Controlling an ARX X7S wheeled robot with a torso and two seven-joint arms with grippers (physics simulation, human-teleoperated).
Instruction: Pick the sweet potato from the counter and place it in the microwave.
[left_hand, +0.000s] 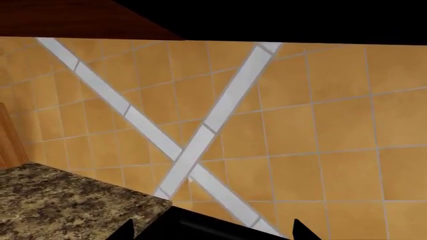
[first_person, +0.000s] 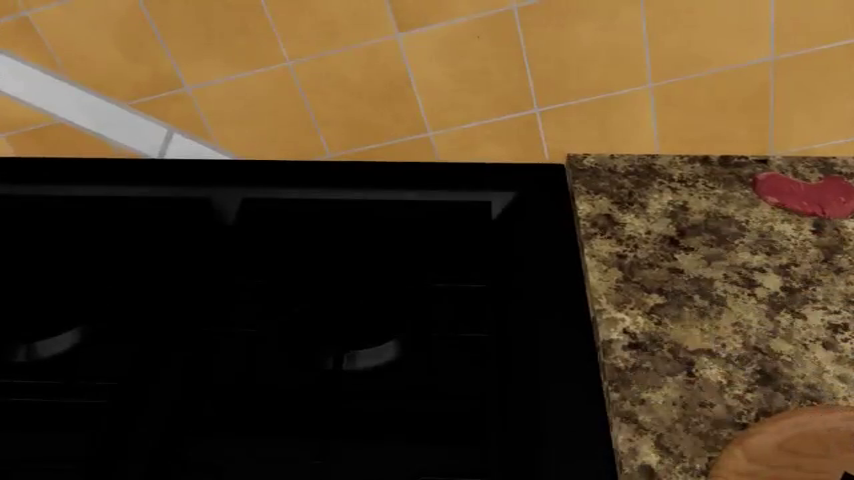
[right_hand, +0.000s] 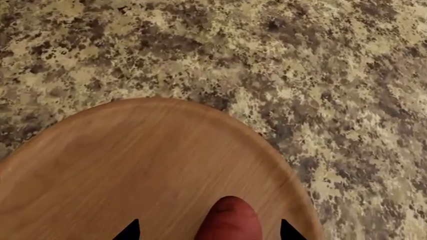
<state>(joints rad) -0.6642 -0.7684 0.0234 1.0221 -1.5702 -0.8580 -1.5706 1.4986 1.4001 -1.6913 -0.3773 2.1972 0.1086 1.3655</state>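
The sweet potato (right_hand: 229, 220), a small dark red tuber, lies on a round wooden board (right_hand: 133, 165) on the speckled granite counter (right_hand: 300, 60). My right gripper (right_hand: 208, 231) is open right over it, one dark fingertip (right_hand: 130, 231) on each side of the tuber and clear of its skin. My left gripper (left_hand: 213, 231) is open too, with nothing between its fingertips (left_hand: 300, 230), above the edge where the counter (left_hand: 60, 200) meets the black stovetop (left_hand: 200, 225). The microwave is out of view. Neither gripper shows in the head view.
The black stovetop (first_person: 267, 320) fills the left of the head view, with the counter (first_person: 694, 300) to its right. A flat pink-red blob (first_person: 807, 195) lies near the orange tiled wall (first_person: 467, 70). The board's edge (first_person: 794, 445) shows at lower right. A dark overhang (left_hand: 280, 20) hangs above.
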